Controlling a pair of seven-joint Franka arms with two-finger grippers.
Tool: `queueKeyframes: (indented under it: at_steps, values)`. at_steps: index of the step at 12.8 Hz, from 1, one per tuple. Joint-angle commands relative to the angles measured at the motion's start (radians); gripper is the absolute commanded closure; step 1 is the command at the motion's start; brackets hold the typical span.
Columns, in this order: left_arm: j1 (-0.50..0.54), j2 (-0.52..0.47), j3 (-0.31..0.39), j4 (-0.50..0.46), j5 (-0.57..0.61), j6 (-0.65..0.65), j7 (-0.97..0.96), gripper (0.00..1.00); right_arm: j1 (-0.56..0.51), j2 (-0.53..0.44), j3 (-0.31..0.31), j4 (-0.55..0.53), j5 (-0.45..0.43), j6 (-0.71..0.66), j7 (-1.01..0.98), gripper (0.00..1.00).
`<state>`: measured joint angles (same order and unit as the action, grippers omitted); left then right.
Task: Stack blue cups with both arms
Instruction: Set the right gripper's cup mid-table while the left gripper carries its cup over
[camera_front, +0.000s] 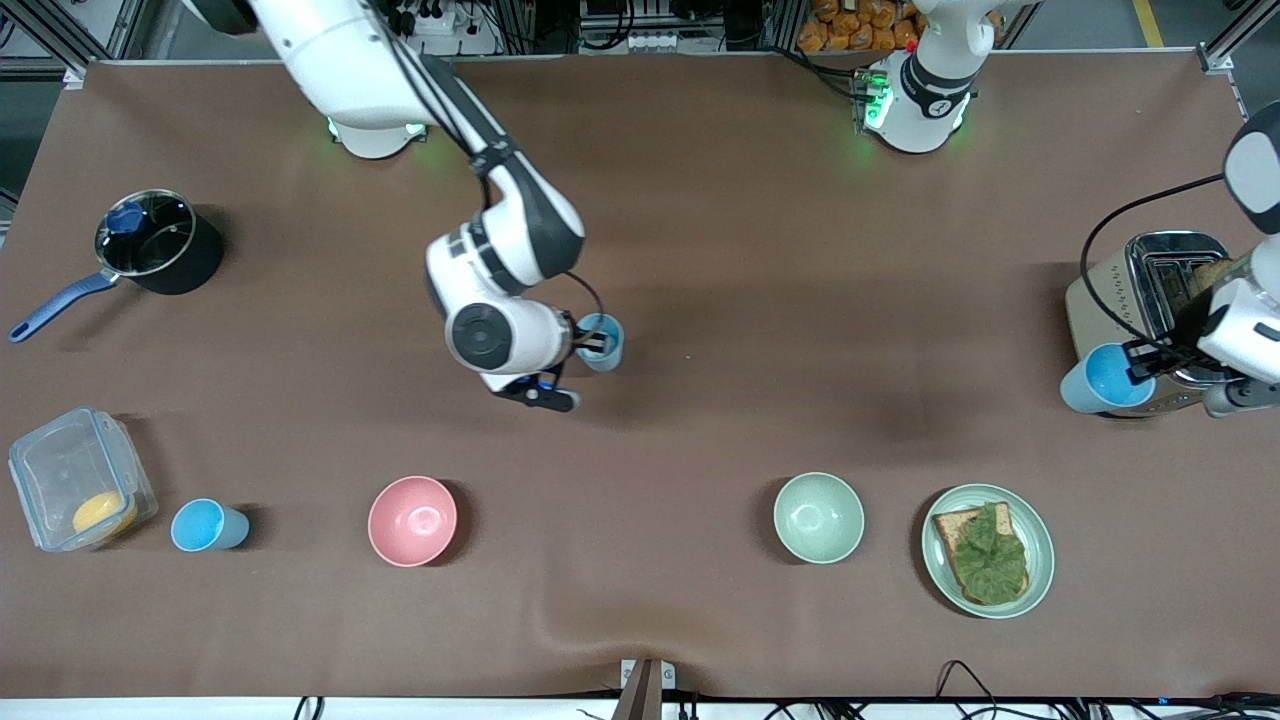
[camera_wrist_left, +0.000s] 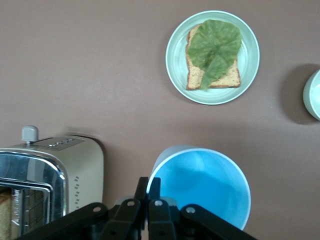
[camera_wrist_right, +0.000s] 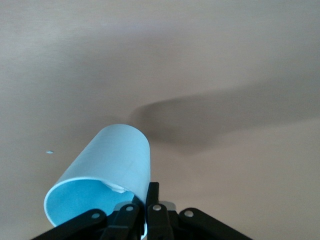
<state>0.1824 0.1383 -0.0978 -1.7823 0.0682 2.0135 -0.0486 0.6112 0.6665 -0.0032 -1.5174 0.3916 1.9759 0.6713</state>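
Front view: we see the right pincer (camera_front: 592, 345) clamped on a blue cup's (camera_front: 601, 341) rim above mid-bench. The left pincer (camera_front: 1140, 365) grips another blue cup (camera_front: 1100, 380) beside the toaster (camera_front: 1140, 290). A third cup (camera_front: 205, 525) stands near the pink bowl (camera_front: 412, 520).

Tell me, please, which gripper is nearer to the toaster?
Left. The left gripper is right beside the toaster, shut on a blue cup. The right gripper is over mid-table, shut on another blue cup.

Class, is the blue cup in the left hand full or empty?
Empty: the left wrist view looks into the blue cup, pinched at its rim by the left hand, showing only bare blue inside.
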Motion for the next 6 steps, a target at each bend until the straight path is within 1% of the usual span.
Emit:
queueKeyframes:
  at_steps: [1,3,5,6]
  values:
    - [-0.009,0.015,-0.019,0.029,0.005,-0.027,-0.006,1.00,0.037,0.042,-0.014,0.046,0.038,0.041,0.030,1.00]
    - [-0.029,0.023,-0.040,0.024,0.007,-0.027,-0.077,1.00,0.053,0.056,-0.014,0.046,0.038,0.067,0.044,1.00]
    - [-0.031,0.026,-0.094,0.029,0.004,-0.027,-0.105,1.00,0.059,0.062,-0.014,0.046,0.038,0.069,0.044,1.00]
    - [-0.031,0.024,-0.126,0.030,0.005,-0.027,-0.156,1.00,0.059,0.062,-0.014,0.046,0.038,0.069,0.047,1.00]
